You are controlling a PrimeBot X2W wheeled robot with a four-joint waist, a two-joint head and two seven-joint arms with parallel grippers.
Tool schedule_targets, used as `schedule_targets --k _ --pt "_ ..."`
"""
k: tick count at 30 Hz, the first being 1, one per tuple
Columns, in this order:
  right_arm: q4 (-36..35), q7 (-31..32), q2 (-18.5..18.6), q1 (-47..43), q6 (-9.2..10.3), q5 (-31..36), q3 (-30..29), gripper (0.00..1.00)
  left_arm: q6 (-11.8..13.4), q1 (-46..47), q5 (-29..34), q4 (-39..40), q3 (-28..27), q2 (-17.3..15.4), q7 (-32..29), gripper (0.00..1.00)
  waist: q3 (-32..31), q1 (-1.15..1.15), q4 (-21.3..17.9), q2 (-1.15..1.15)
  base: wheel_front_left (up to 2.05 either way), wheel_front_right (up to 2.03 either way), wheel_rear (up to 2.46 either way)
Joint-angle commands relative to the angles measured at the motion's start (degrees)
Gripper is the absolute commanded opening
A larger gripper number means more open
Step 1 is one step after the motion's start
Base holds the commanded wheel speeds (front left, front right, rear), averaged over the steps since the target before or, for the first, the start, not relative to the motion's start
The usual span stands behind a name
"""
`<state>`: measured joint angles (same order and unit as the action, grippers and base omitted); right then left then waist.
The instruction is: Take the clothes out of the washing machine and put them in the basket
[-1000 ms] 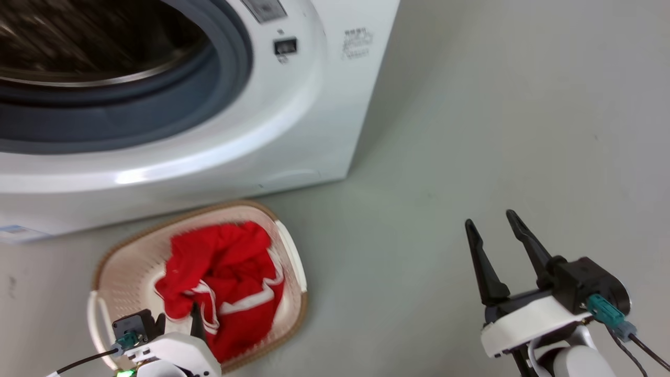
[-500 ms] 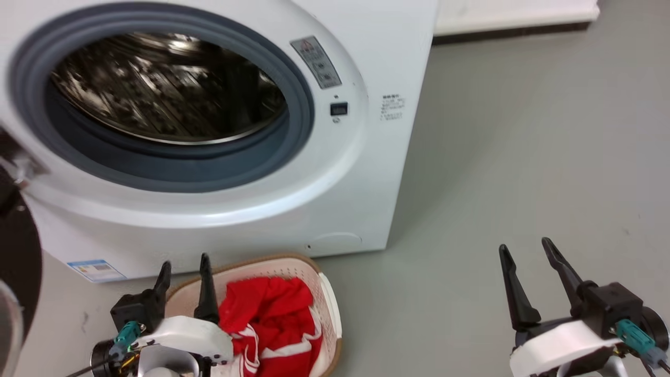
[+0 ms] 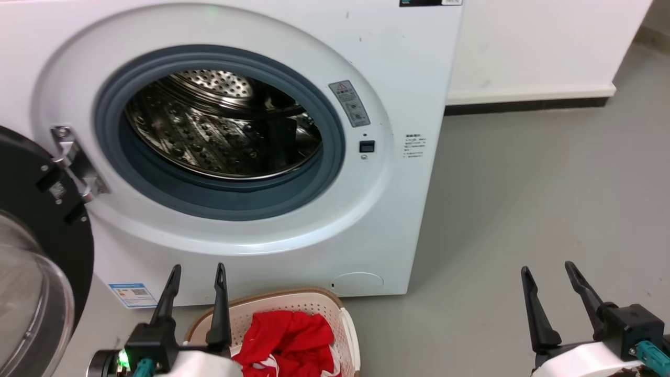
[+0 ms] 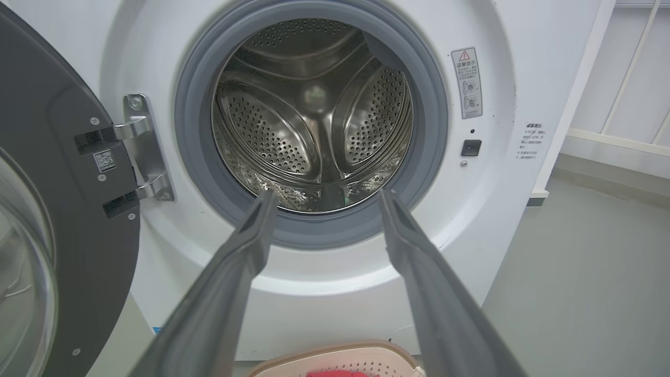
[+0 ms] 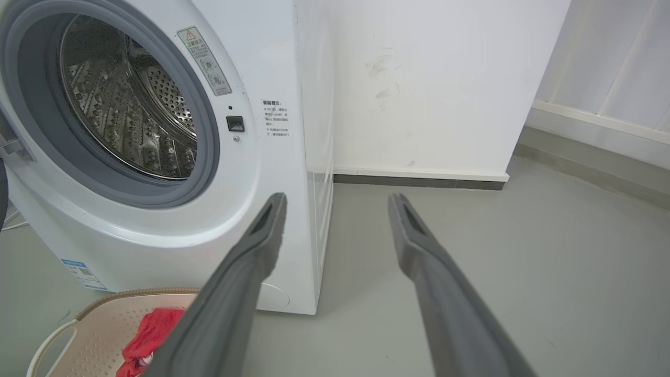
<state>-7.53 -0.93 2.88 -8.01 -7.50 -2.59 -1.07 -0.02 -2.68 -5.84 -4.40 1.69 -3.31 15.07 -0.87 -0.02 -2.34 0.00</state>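
The white washing machine (image 3: 398,68) stands ahead with its door swung open to the left. Its steel drum (image 3: 220,125) shows bare metal, and the same bare drum (image 4: 314,110) fills the left wrist view. Red clothes (image 3: 285,337) lie in the cream basket (image 3: 293,303) on the floor below the porthole. My left gripper (image 3: 198,272) is open at the basket's left rim, fingers pointing at the machine, holding nothing. Over bare floor to the right, my right gripper (image 3: 547,272) is open too. The right wrist view shows the clothes (image 5: 152,332) and basket (image 5: 94,319) at lower left.
The black-rimmed glass door (image 3: 31,251) hangs open at far left on a metal hinge (image 3: 76,162). Grey floor (image 3: 523,209) spreads to the right of the machine. A white wall with a dark skirting strip (image 3: 523,104) runs behind.
The head camera has tilted upward, bringing the whole porthole and door into sight. My left gripper has risen from over the clothes to the basket's left rim, still open. The clothes stay in the basket.
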Motion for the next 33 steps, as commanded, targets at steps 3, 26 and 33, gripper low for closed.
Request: schedule_targets --k 3,26,33 --pt "-0.9 0.3 0.0 -1.6 0.03 -0.1 0.0 1.00 -0.3 -2.7 0.8 1.4 0.6 -0.4 0.1 1.00 -1.2 0.02 1.4 0.00 0.00 0.00 0.00" --pt "-0.3 -0.4 0.0 -2.7 0.02 -1.1 0.9 1.00 0.4 -4.0 -0.3 0.9 1.0 -1.2 0.1 1.00 -1.7 0.02 3.1 0.00 0.00 0.00 0.00" --pt "-0.1 -0.4 0.0 -2.8 0.02 -1.3 1.1 1.00 0.6 -3.7 -0.4 0.7 1.2 -1.4 0.1 1.00 -1.7 0.02 3.0 0.00 0.00 0.00 0.00"
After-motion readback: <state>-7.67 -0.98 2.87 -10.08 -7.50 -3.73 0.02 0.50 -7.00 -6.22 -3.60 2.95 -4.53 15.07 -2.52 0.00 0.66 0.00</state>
